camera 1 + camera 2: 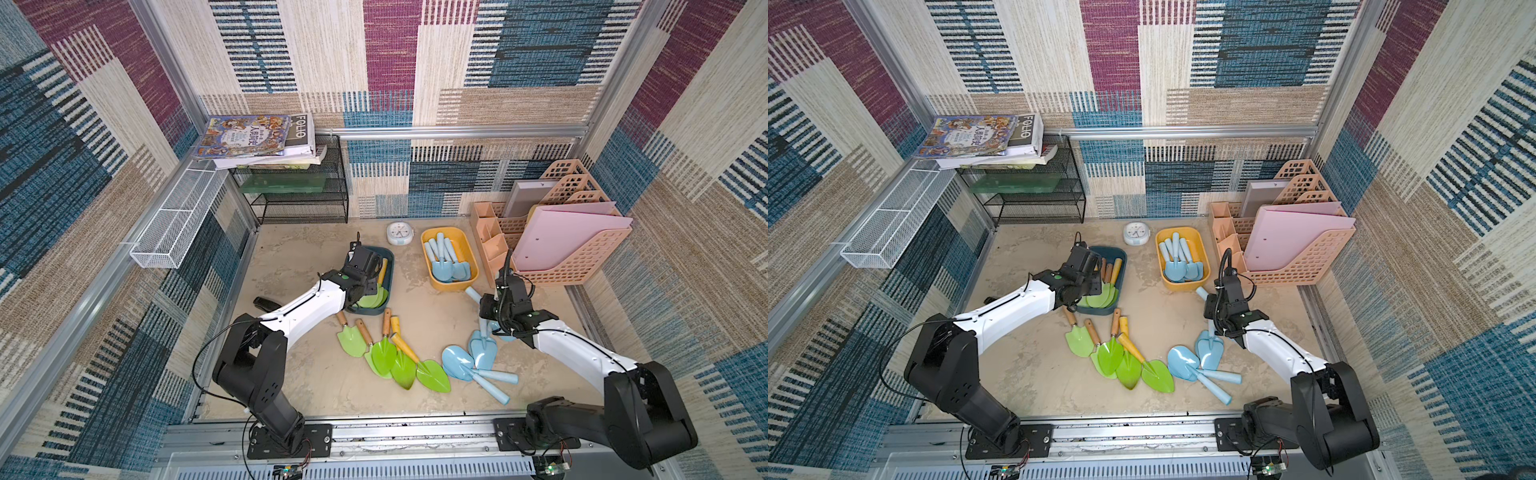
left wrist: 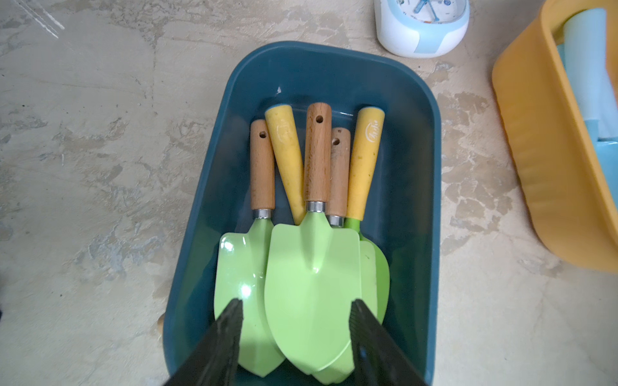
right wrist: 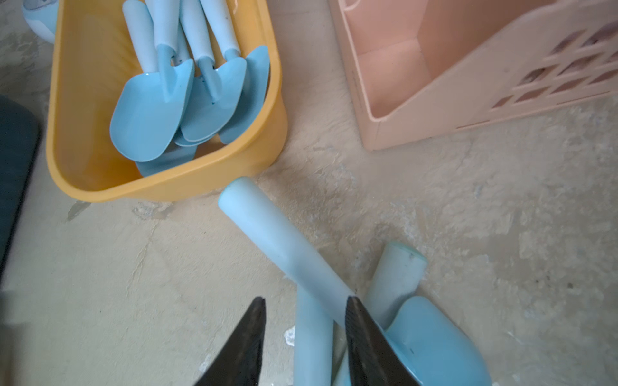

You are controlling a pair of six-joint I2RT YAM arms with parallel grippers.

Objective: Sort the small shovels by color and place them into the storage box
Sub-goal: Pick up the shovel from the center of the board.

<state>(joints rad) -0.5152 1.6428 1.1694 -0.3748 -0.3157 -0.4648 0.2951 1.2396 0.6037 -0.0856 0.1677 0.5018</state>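
Observation:
Several green shovels (image 2: 311,274) with wood or yellow handles lie in the dark teal storage box (image 2: 207,217). My left gripper (image 2: 297,300) hovers open over their blades, its fingers apart from the top blade. More green shovels (image 1: 384,353) lie fanned on the table. Pale blue shovels (image 3: 157,100) fill the yellow box (image 3: 167,187). My right gripper (image 3: 305,299) is open low over crossed pale blue shovels (image 1: 469,365), with one handle (image 3: 311,334) between its fingers and a gap beside it. A slanted handle (image 3: 284,240) passes the other finger.
A white and blue clock (image 1: 400,232) stands behind the two boxes. A peach file organiser (image 1: 582,257) lines the right side. At the back left are a black wire shelf (image 1: 299,199) with books (image 1: 249,137) and a white mesh basket (image 1: 178,216). A black object (image 1: 266,303) lies by the left arm.

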